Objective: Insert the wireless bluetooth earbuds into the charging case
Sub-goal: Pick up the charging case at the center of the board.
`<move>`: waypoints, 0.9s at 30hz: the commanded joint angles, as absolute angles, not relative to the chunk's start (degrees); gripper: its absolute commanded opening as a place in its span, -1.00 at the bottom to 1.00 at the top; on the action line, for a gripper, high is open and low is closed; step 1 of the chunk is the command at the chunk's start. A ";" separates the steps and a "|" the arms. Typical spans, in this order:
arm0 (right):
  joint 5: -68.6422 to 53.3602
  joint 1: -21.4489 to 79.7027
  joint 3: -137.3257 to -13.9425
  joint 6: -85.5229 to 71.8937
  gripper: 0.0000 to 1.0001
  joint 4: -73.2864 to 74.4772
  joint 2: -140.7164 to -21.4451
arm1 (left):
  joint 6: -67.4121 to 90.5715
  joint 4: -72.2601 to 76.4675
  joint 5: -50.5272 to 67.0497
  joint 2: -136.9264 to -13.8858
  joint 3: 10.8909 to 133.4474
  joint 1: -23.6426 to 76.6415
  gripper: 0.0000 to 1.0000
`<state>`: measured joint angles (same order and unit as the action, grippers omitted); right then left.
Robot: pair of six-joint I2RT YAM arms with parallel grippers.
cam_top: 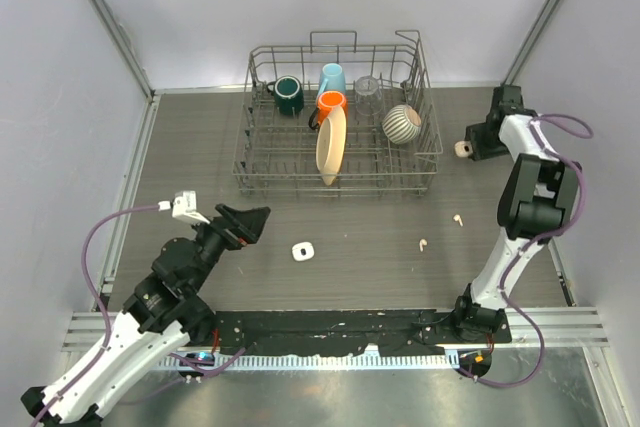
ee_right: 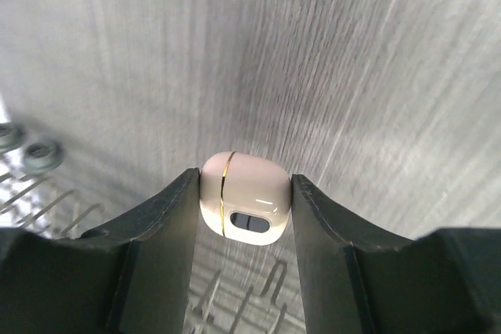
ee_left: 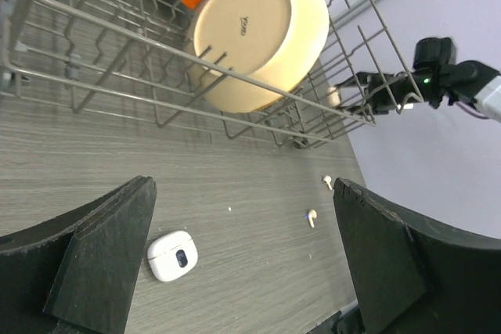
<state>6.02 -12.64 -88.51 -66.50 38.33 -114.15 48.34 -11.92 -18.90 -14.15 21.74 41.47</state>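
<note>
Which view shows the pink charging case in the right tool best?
Right wrist: the pink charging case fills the centre, pinched by the right tool, gold seam and dark slot clear. Top external shows only a small pale blob beside the dish rack. Left wrist shows at most a distant speck behind the rack wires.

The dish rack [cam_top: 335, 190] blocks the far middle of the table [cam_top: 190, 147], the right tool [cam_top: 462, 150] gripping a pink case [ee_right: 243, 197] crowds the gap to its right, and the near strip lies open except a white case [cam_top: 303, 251] and two earbuds [cam_top: 423, 244] [cam_top: 458, 218].
</note>
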 commanded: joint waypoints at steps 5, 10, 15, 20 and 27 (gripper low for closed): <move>19.59 -13.45 -75.08 -65.40 -0.99 26.74 -85.63 | 50.02 -8.17 -2.22 -23.10 29.26 41.22 1.00; 15.57 -13.80 -67.68 -59.77 -0.98 17.41 -68.92 | 43.07 -2.03 5.01 -24.35 29.36 41.13 1.00; 4.34 -13.80 -70.83 -55.47 -0.99 19.24 -61.71 | 41.75 5.26 4.05 -23.03 26.37 41.13 0.99; -11.66 -12.93 -75.23 -55.63 -0.99 22.94 -60.47 | 39.47 10.98 2.73 -23.55 24.35 41.13 1.00; -14.16 2.23 -72.78 -57.91 -0.98 22.42 -58.27 | 36.56 15.28 2.64 -29.44 26.46 41.13 0.88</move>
<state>-11.03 -7.05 -73.45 -57.14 23.33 -60.62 39.77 8.14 2.22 -26.55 24.82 41.43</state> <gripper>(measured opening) 0.518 0.949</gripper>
